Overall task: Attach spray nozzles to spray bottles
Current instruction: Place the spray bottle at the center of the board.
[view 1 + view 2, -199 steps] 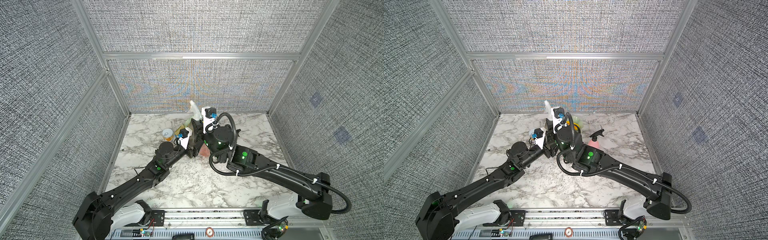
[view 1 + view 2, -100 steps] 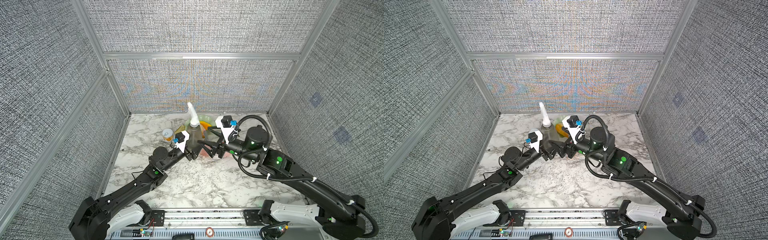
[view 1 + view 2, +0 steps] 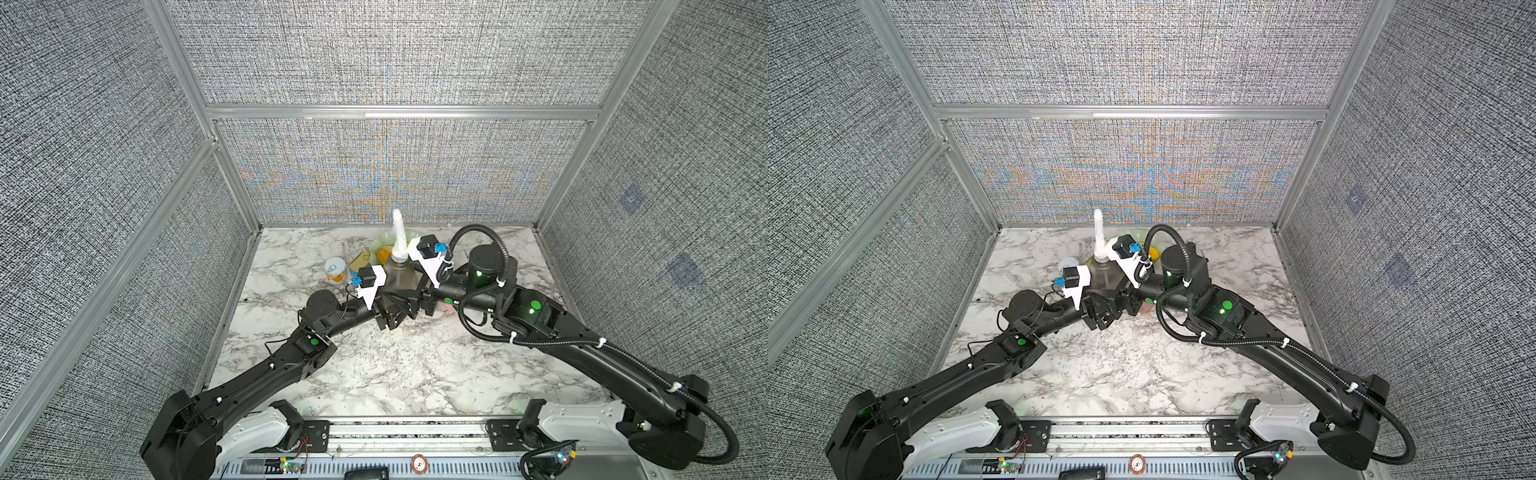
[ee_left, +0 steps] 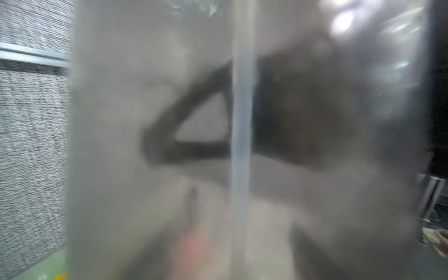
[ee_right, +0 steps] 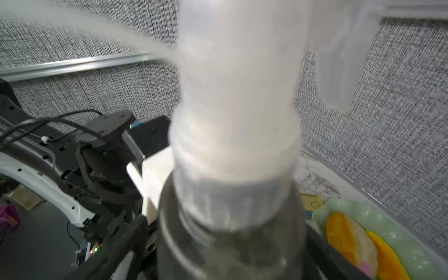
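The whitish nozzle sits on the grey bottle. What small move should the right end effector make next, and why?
Probably close the right end effector on the grey bottle just below the collar of the whitish nozzle. Its jaws stand open on either side of the bottle's shoulder in the right wrist view, while the left end effector grips the body lower down.

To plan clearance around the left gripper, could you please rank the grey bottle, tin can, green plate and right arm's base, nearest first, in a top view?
1. smoky grey bottle: in the left gripper.
2. tin can (left) and green plate (behind the bottle): too close to call.
3. right arm's base: front right.
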`<state>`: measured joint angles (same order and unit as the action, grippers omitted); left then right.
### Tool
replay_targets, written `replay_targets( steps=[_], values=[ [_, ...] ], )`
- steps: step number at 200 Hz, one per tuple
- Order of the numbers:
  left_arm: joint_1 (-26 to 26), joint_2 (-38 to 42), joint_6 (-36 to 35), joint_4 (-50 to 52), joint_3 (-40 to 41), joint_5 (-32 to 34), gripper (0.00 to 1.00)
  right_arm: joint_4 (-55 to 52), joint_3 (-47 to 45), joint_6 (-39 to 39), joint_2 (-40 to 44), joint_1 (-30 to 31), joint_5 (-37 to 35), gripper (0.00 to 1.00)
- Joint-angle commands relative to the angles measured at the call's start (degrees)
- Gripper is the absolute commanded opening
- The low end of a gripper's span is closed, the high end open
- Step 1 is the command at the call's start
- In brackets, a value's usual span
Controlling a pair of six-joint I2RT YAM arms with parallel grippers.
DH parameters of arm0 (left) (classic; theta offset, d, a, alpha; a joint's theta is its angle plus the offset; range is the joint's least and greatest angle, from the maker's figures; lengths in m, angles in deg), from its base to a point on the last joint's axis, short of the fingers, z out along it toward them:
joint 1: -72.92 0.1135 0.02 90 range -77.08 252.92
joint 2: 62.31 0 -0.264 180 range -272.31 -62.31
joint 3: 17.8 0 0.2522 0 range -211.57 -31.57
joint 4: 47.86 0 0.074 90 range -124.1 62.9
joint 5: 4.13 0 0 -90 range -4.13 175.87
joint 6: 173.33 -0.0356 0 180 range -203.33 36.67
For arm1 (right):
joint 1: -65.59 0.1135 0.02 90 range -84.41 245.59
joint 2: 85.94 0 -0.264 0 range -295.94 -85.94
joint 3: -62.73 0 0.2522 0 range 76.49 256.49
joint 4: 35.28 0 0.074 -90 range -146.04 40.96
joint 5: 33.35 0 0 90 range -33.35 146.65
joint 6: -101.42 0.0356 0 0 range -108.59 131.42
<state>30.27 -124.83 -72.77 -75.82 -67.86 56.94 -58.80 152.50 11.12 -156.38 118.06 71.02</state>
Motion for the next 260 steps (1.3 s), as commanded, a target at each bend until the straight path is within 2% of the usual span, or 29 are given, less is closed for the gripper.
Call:
replay_targets(
  steps=[1, 72, 108, 131, 152, 177, 215, 236, 260],
  values=[
    [0.02, -0.07, -0.32, -1.27, -0.75, -3.41, 0.41, 0.88, 0.98, -1.59, -0.83, 0.06, 1.3, 0.92],
    [0.0, -0.15, 0.48, -1.09, -0.54, -1.77, 0.47, 1.97, -0.7, -0.61, 0.0, 0.03, 5.77, 0.7],
    [-0.02, -0.16, 0.77, -1.35, -0.34, -0.96, 0.51, 4.27, -2.26, 0.56, 1.44, 0.02, 6.85, 0.63],
    [0.0, -0.49, 1.19, -1.2, -0.44, -0.88, 0.6, 4.88, -2.61, 1.21, 1.61, 0.06, 7.16, 0.61],
    [0.03, -0.46, 0.36, 0.42, -0.78, -0.07, 0.84, 6.35, -3.05, 2.02, 1.98, 0.08, 6.48, 0.61],
    [0.0, 0.19, -2.33, 5.11, -1.84, 2.81, 0.99, 7.79, -2.13, 2.02, 2.32, 0.07, 4.3, 0.61],
    [-0.06, 2.67, -7.38, 14.54, -4.05, 6.9, 0.99, 7.98, 2.22, 0.37, 0.99, -0.39, 1.25, 0.6],
    [-0.07, 5.41, -6.61, 17.06, -3.28, 10.16, 0.99, 7.56, 5.2, 0.2, -0.52, -1.31, 1.32, 0.6],
    [-0.06, 9.83, -3.31, 19.71, -0.79, 17.37, 0.99, 9.52, 5.3, 0.7, -0.67, -2.36, -0.37, 0.59]
  ],
)
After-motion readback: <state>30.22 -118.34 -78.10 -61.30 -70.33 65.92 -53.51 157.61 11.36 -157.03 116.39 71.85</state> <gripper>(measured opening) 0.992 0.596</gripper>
